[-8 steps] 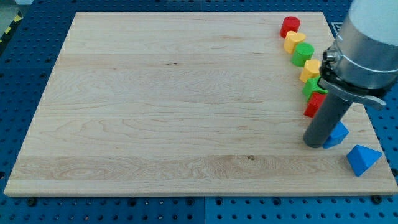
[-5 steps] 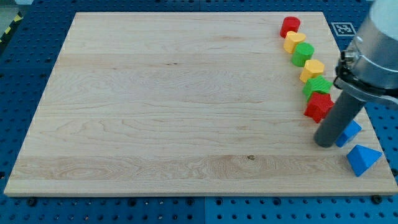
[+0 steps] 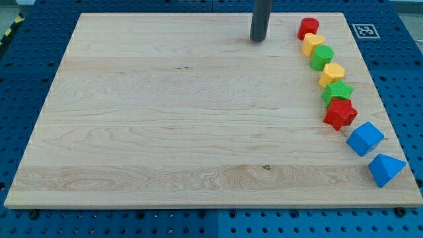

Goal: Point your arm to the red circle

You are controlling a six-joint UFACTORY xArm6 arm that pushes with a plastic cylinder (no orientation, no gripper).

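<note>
Largely bare desk (image 3: 165, 119); blocks strung in curve along view's right edge. Rod w/ my tip (image 3: 258, 39) set near top, apart from red circle (image 3: 308, 28) at chain's top, prob. approach side. No pincer fitted, state n/a.

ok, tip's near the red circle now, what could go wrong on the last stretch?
My tip sits on bare board left of the red circle, apart from it. Overshooting could shove the circle toward the board's right edge. The yellow block seems to touch the circle, so a push may disturb the curved row below it.
</note>
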